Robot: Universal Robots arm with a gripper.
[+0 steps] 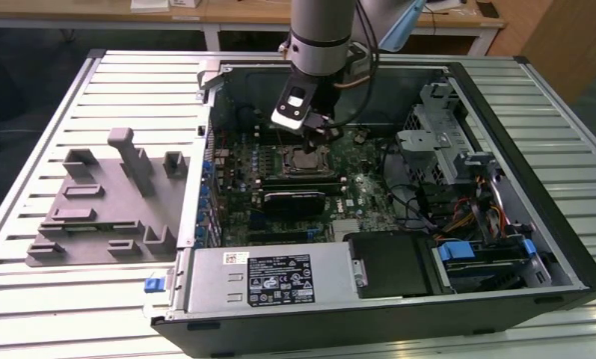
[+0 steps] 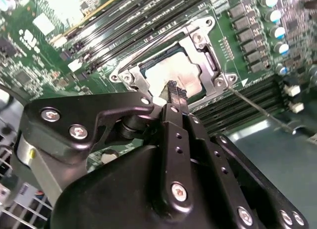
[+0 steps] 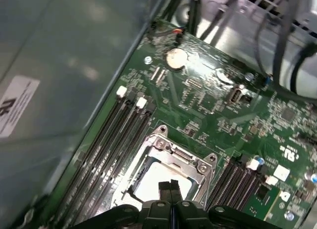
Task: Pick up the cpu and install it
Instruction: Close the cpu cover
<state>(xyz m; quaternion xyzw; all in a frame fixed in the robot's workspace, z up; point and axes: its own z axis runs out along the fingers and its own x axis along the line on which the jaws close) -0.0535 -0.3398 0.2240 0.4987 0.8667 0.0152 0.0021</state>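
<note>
The cpu (image 1: 306, 159) lies flat in the motherboard socket inside the open computer case, its silver-grey top showing in both wrist views (image 2: 174, 73) (image 3: 151, 182). A metal socket frame (image 2: 198, 38) (image 3: 185, 157) surrounds it. My gripper (image 1: 318, 129) hangs just above the socket on the arm. Its two black fingertips (image 2: 173, 90) (image 3: 168, 185) are pressed together, with nothing between them, and point down at the near edge of the cpu. I cannot tell whether they touch it.
Grey plastic fixture blocks (image 1: 108, 202) sit on the slatted table at the exterior view's left. Memory slots (image 3: 116, 135) flank the socket. A thin metal lever (image 2: 257, 108) sticks out beside it. The power supply (image 1: 268, 277), drive cage (image 1: 482, 254) and cables (image 1: 458, 202) crowd the case.
</note>
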